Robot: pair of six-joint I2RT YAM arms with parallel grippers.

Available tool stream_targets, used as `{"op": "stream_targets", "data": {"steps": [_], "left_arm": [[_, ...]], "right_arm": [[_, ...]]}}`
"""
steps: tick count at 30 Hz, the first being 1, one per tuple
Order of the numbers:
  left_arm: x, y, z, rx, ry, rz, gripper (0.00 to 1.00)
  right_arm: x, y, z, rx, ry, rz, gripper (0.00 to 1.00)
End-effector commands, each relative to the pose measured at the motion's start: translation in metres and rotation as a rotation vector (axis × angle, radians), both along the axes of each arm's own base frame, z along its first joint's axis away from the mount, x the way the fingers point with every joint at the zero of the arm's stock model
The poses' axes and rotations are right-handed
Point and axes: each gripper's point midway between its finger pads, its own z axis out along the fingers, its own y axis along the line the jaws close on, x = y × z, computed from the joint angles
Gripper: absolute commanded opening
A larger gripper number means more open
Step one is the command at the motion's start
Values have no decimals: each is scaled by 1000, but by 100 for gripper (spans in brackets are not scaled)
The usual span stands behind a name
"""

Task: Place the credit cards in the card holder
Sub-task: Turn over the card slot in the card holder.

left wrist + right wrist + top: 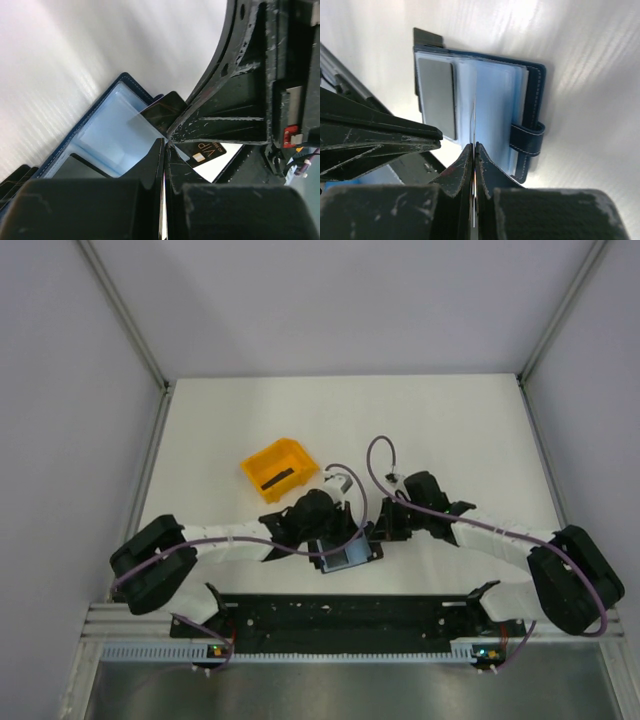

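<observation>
- Close to the middle of the worktop's (450, 430) near edge, we saw the card holder (536, 95) lying open. Its pale blue sleeves faced up and its strap tab (527, 140) hung off one side.
- The left gripper (165, 145) hung just over the open holder with its jaws pressed together. We could not tell whether anything thin sat between them.
- The right gripper (474, 146) came almost tip to tip with it above the sleeves. Its jaws pinched a black credit card (165, 110) marked VIP, which stood on edge with one corner over the pale sleeves.
- Farther back, left of centre, the orange bin (262, 462) sat askew to the worktop's edges. A narrow dark strip (278, 478) lay inside it, well apart from the holder.
</observation>
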Motion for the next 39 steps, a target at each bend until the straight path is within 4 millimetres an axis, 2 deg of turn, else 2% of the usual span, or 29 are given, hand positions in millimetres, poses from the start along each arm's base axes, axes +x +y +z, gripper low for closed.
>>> {"op": "stream_targets", "data": {"steps": [1,4,9,16,20,21,28,35,39], "left_arm": [[6,13,24,-19,-66,53,0],[12,32,31,12,-100,127,0],[13,65,34,41,-120,209,0],[6,97,27,55,-116,285,0],[3,107,18,66,-106,305,0],[0,111,10,95,-91,301,0],[0,112,-6,147,-69,293,0],[-7,106,-31,204,10,264,0],[-4,91,-16,112,-13,238,0]], "right_arm": [[4,17,31,127,-63,41,0],[5,23,42,172,-76,60,0],[4,33,46,208,-56,86,0],[-5,60,29,171,-25,143,0],[-3,71,13,146,-1,146,0],[-2,74,12,153,-1,144,0],[-2,75,-4,110,12,126,0],[0,74,5,129,-24,120,0],[-1,76,3,134,-12,128,0]]}}
